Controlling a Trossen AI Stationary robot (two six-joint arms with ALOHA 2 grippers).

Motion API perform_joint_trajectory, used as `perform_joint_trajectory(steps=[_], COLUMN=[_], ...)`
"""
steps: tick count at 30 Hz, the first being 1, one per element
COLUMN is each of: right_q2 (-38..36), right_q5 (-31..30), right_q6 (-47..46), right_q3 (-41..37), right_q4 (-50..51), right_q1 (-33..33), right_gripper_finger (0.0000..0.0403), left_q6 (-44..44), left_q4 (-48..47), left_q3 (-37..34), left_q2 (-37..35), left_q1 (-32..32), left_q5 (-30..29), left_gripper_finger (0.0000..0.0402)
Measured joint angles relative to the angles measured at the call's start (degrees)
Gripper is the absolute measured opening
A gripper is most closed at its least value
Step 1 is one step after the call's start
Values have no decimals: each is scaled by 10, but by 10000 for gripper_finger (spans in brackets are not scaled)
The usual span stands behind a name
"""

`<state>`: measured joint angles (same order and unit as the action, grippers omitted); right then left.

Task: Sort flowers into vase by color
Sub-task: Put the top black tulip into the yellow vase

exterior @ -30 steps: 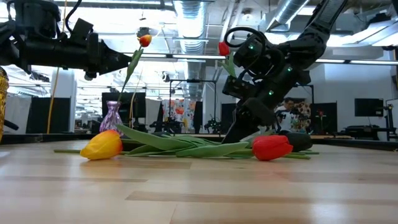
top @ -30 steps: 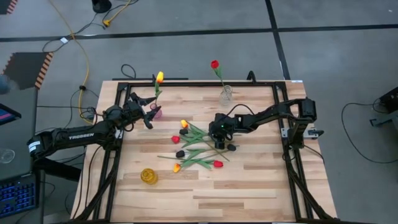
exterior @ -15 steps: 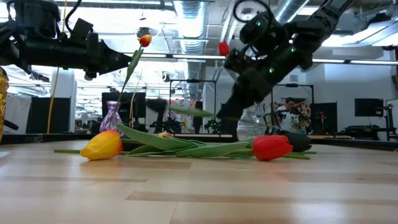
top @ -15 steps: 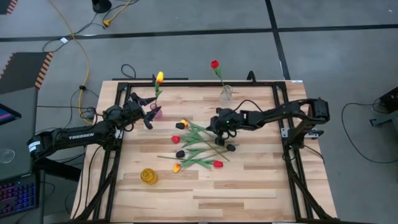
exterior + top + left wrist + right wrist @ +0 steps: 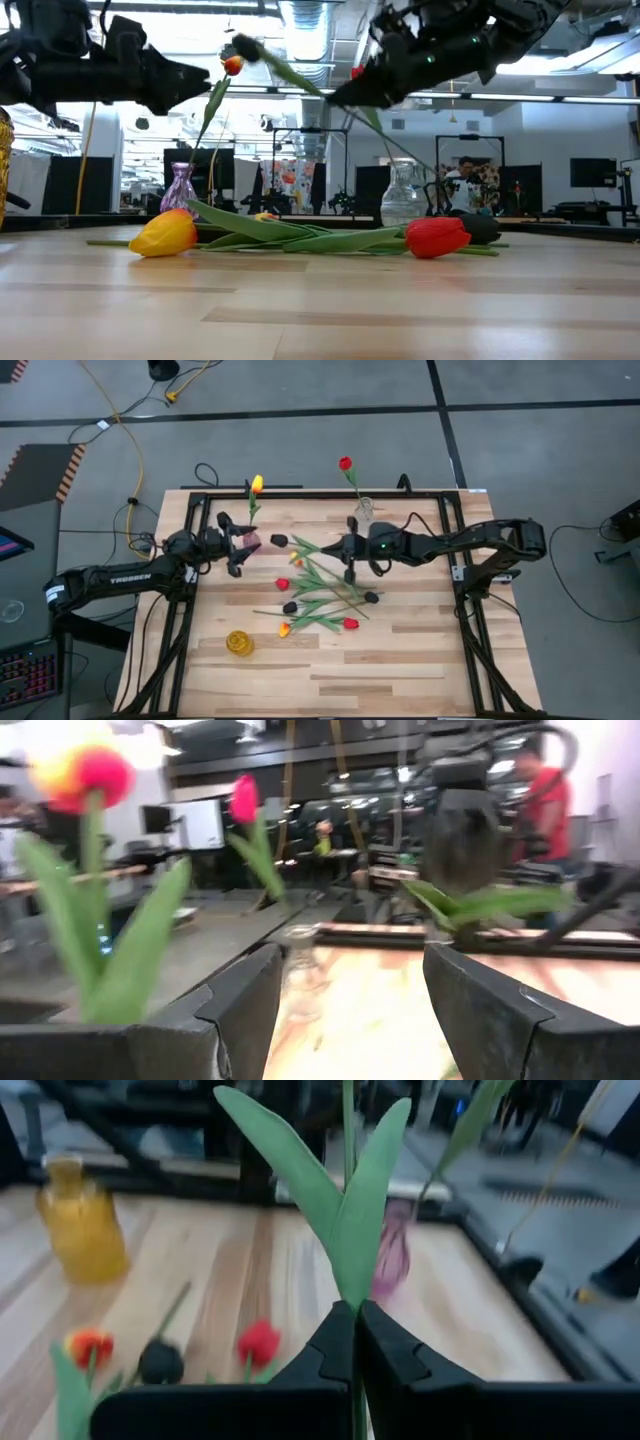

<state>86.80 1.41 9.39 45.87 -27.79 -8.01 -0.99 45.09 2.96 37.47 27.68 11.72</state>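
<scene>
The flowers are mostly still waiting: a loose heap of tulips is lying on the worktop around its middle, with red, yellow-orange and near-black heads mixed together and green stems crossing. Two stems are already standing in vases along the far edge: a yellow-orange tulip in the pink vase at the far left of the heap, and a red tulip in the clear vase just behind the heap. A third, yellow vase is sitting empty on the near left of the heap. One more flower is in transit: the right pincer is clenched on the green stem of a dark-headed tulip, carrying it in the air above the far side of the heap, head pointing toward the pink vase; in the right wrist view its leaves are rising straight out of the closed fingers. The left pincer is hovering just beside the pink vase with its fingers spread and nothing between them. Judging by this, the sorting is at an early stage, with two flowers placed, one lifted, and roughly six still to be picked from the heap; which vase the dark heads belong to is not yet evident.
</scene>
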Motion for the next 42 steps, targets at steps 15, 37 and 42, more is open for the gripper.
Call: perform_joint_trajectory(steps=[15,37,42], right_q2=[7,7,7], right_q5=[1,3,2], right_q6=[3,76,77], right_q3=[0,0,0], right_q4=[-189,-265,-263], right_q1=[1,31,30], right_gripper_finger=[37,37,37], left_q6=[-47,-93,-94], left_q4=[-6,47,49], left_q3=[63,305,348], left_q2=[15,346,387], left_q1=[-136,-201,-203], left_q5=[-76,-120,-92], left_gripper_finger=[233,233,233])
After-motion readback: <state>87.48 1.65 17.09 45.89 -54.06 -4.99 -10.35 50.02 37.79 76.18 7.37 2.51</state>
